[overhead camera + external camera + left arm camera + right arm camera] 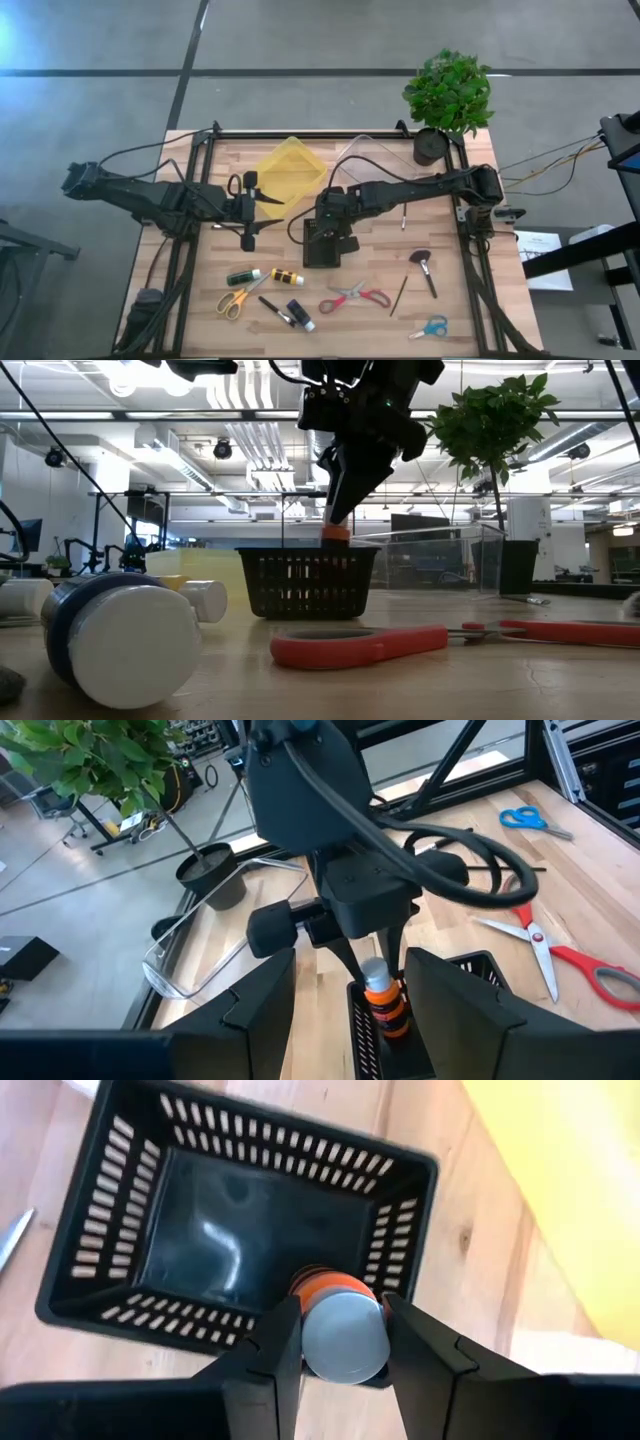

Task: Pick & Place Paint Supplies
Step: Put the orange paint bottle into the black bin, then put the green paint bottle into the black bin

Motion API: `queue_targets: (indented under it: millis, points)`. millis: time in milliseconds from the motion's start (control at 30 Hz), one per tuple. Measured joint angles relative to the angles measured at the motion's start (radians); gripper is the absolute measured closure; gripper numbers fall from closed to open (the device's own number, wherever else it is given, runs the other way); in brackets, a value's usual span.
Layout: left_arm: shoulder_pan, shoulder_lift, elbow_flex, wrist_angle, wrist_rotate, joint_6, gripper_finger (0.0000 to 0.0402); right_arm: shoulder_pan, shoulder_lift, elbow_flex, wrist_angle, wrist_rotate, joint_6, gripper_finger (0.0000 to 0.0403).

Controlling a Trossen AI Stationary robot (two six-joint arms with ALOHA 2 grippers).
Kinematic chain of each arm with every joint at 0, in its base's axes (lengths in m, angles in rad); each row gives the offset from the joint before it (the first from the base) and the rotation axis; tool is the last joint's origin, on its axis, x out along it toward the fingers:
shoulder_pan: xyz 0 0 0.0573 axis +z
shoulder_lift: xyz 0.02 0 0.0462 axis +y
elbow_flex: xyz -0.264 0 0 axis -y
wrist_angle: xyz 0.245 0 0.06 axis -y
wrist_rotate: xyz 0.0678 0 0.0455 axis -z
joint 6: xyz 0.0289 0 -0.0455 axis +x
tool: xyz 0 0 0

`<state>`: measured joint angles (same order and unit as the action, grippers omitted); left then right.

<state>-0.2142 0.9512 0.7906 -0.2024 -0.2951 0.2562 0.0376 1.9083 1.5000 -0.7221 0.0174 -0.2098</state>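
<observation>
Wooden table (380, 250) carrying the supplies, with a potted plant (449, 92) at its far right corner and a clear plastic bin (375, 160) just beside the plant along the far edge. A yellow bin (290, 172) sits at the middle of the far edge. A black slotted basket (230, 1250) stands at the table's centre, apart from both bins.

Right tool (340, 1342) poised over the basket's rim, fingers clamped on an orange-banded paint bottle (342, 1325) with a grey cap; the bottle hangs at the level of the rim, not resting on the basket floor. Left tool (250, 208) waits above the table left of the basket, fingers spread apart and holding nothing.

Along the near edge, from the left corner toward the right: yellow-handled scissors (236, 298), a green bottle (243, 276), a yellow bottle (287, 276), a white-topped bottle (301, 315) with a thin brush (275, 311) just beside it, red-handled scissors (356, 297), another thin brush (398, 296), a wide-bristled brush (425, 270) and blue-handled scissors (430, 327).
</observation>
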Motion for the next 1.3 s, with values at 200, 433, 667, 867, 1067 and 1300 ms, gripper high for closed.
queue_targets:
  millis: [200, 433, 667, 867, 1067, 1300]
  points:
    - [0.000, 0.000, 0.000, 0.000, 0.000, -0.001, 0.0204, -0.001, 0.005, -0.016, 0.026, -0.004, -0.004, 0.0295]
    - [0.000, 0.000, 0.000, -0.001, 0.000, -0.003, 0.0204, -0.004, -0.002, -0.034, 0.037, -0.018, -0.003, 0.0295]
    - [0.000, 0.000, 0.000, -0.004, 0.000, -0.003, 0.0204, -0.004, -0.002, -0.036, 0.046, -0.019, -0.003, 0.0283]
    - [0.000, 0.000, 0.000, -0.006, 0.000, -0.003, 0.0204, -0.003, -0.002, -0.036, 0.053, -0.018, 0.000, 0.0183]
    - [0.000, 0.000, 0.000, -0.013, 0.000, -0.003, 0.0204, -0.003, -0.007, -0.033, 0.060, -0.018, 0.000, 0.0145]
    - [0.000, 0.000, -0.009, -0.029, 0.001, -0.032, 0.0204, -0.003, -0.034, -0.007, 0.043, -0.018, 0.000, 0.0141]
